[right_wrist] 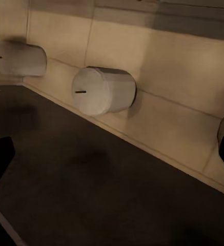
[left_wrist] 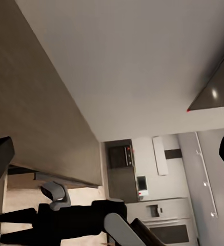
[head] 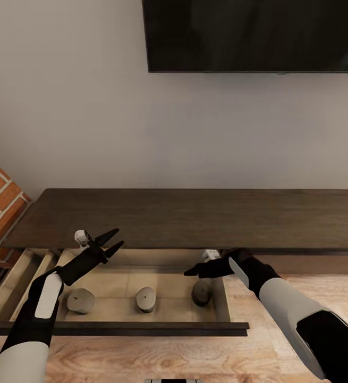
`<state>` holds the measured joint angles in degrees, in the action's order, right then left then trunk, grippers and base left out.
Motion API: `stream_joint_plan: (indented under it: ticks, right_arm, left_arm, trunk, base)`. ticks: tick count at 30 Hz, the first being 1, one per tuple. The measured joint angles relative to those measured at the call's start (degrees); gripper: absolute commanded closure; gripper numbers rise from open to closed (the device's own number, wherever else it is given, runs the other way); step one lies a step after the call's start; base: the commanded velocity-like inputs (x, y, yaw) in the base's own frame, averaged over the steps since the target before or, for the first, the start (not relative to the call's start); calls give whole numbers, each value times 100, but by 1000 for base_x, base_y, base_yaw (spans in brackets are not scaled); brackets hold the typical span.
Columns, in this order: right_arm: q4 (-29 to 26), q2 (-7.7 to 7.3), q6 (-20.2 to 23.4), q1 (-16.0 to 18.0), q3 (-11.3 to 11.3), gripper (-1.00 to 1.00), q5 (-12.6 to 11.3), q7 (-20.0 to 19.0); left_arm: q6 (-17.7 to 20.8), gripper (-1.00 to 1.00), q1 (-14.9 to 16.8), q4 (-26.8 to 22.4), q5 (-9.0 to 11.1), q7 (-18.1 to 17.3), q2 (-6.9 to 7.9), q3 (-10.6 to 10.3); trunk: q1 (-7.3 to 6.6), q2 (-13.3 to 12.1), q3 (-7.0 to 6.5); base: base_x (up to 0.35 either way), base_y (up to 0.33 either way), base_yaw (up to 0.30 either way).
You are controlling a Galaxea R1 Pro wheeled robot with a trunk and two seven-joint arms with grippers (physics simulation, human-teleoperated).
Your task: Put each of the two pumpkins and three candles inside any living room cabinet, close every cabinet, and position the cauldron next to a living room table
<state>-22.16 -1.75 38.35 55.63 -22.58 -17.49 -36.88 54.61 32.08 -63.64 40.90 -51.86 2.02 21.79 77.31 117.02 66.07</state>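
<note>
Left pincer: spread wide, empty, above drawer's left end. Cabinet: drawer pulled out, three candles lying inside in a row, left, middle, right. Judged light, rigid, smooth, apt to roll; grip across the round sides. Right pincer: just above right candle, apparently parted, empty

The cabinet was finished in dark, matt wood grain, its drawer lined in smooth pale beige. The candles were rendered matt grey-brown, the floor as light wood.
</note>
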Motion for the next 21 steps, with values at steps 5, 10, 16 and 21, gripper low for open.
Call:
stream_joint_plan:
  ticks: [5,10,16,21]
  right_arm:
    - [-7,-17,6,1,-2,-100,0,-100]
    - [-8,-22,7,1,-7,-100,6,-117]
    - [-8,-25,7,1,-9,-100,7,-118]
    - [-8,-27,7,1,-9,-100,7,-118]
  left_arm:
    - [2,-100,0,-12,22,0,8,16]
    - [3,-100,0,-6,20,0,9,18]
    - [-3,-100,0,12,3,0,4,18]
    - [-8,-100,0,5,0,0,3,18]
  trunk:
    - [-110,-201,-90]
    - [-220,-401,-180]
    - [-351,-642,-287]
    - [-461,-842,-377]
  base:
    - [-273,0,0]
    - [-249,0,0]
    - [-39,0,0]
    - [-27,0,0]
